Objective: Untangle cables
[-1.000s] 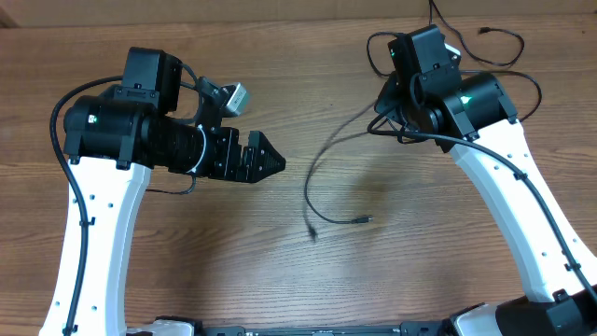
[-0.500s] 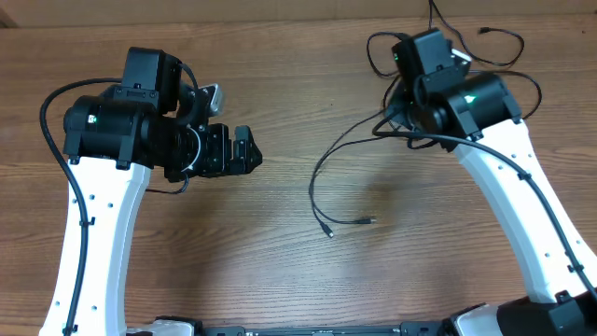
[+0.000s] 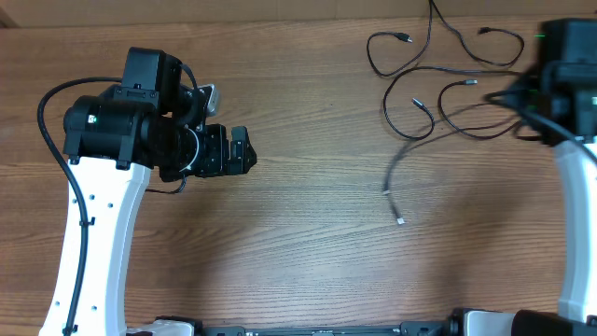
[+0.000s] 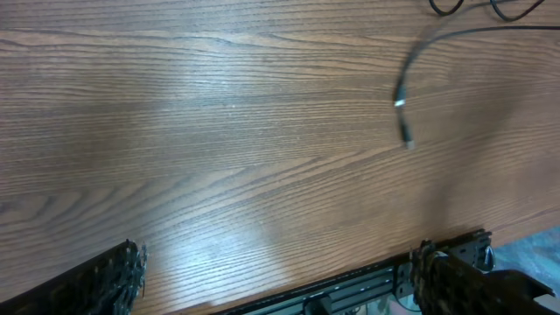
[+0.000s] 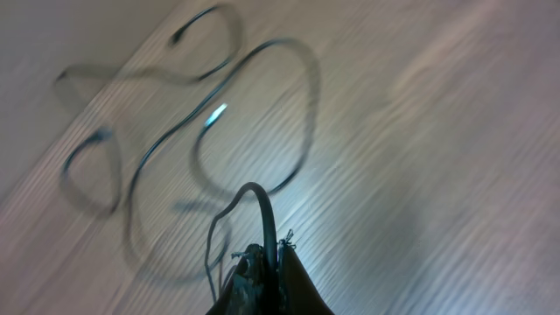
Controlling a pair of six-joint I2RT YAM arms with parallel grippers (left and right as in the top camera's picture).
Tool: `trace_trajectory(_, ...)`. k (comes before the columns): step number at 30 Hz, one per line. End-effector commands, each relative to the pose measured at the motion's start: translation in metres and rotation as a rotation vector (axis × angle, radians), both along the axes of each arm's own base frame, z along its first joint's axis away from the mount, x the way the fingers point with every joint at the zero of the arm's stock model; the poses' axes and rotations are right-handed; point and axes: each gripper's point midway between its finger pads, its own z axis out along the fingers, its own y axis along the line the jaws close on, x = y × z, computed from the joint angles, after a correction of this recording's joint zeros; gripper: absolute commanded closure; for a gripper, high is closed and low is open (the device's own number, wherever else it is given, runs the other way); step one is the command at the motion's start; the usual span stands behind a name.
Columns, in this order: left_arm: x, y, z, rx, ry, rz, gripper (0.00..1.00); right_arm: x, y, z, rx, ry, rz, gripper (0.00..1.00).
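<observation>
While the cables (image 3: 420, 70) lie mostly in a loose bunch at the far right of the table (image 3: 298, 252), the job looks only partly done. The loops cross each other in a few spots, so I'd say the tangle is not cleared. How many separate cables there are I cannot tell; several small plugs show.

The right gripper (image 5: 260, 262) sits at the far right edge, fingers pressed together and pinching one black cable (image 5: 262, 210), which arches up out of the fingers in the right wrist view. That view is blurred, with more loops on the wood beyond.

Two strands run out of the bunch toward the near side, their plugs (image 3: 401, 221) well apart from the rest. They look blurred overhead, maybe off the wood; can't be sure.

The left gripper (image 3: 242, 149) is on the left, well apart from every cable, fingers spread wide with nothing between them. The left wrist view shows mostly bare wood, with those strands' ends far off.

Left to do, in my judgement: draw the held cable fully free of the loops, then separate the remaining crossings.
</observation>
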Motion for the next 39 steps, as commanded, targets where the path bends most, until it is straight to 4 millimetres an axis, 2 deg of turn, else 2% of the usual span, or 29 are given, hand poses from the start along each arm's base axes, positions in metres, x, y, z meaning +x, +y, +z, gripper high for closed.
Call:
trace_trajectory(1,0.001,0.004,0.006,0.007,-0.021,0.027,0.00,-0.017,-0.045,0.013,-0.034,-0.029,-0.113,0.96)
trace_trajectory(6,0.002,0.004,0.007,0.006,-0.025,0.027,0.01,-0.040,-0.094,0.015,-0.038,-0.036,-0.264,0.96)
trace_trajectory(9,0.002,0.003,0.007,0.006,-0.028,0.027,0.00,-0.048,-0.114,0.018,-0.045,-0.056,-0.325,0.96)
trace_trajectory(12,0.004,0.003,0.008,0.005,-0.035,0.027,0.00,-0.051,-0.125,0.020,-0.051,-0.074,-0.355,0.96)
trace_trajectory(16,0.005,0.003,0.008,0.004,-0.038,0.027,0.00,-0.044,-0.121,0.011,-0.007,-0.068,-0.330,0.96)
trace_trajectory(21,0.004,0.003,0.008,0.005,-0.036,0.027,0.01,-0.033,-0.097,-0.026,0.165,0.026,-0.247,0.96)
trace_trajectory(24,0.004,0.003,0.007,0.005,-0.034,0.027,0.00,-0.037,-0.094,-0.044,0.194,0.101,-0.250,0.96)
trace_trajectory(29,0.004,0.003,0.007,0.005,-0.034,0.027,0.01,-0.033,-0.099,-0.065,0.179,0.192,-0.193,0.96)
trace_trajectory(31,0.004,0.003,0.007,0.005,-0.034,0.027,0.00,-0.036,-0.112,-0.075,0.128,0.249,-0.230,0.96)
trace_trajectory(34,0.004,0.003,0.007,0.005,-0.034,0.027,0.00,-0.039,-0.121,-0.084,0.091,0.293,-0.263,0.84)
trace_trajectory(36,0.004,0.003,0.007,0.005,-0.034,0.027,0.01,-0.039,-0.124,-0.088,0.082,0.313,-0.272,0.92)
trace_trajectory(38,0.004,0.003,0.007,0.005,-0.034,0.027,0.00,-0.038,-0.125,-0.091,0.085,0.320,-0.273,0.91)
trace_trajectory(39,0.004,0.003,0.007,0.005,-0.034,0.027,0.00,-0.038,-0.125,-0.092,0.086,0.321,-0.273,0.77)
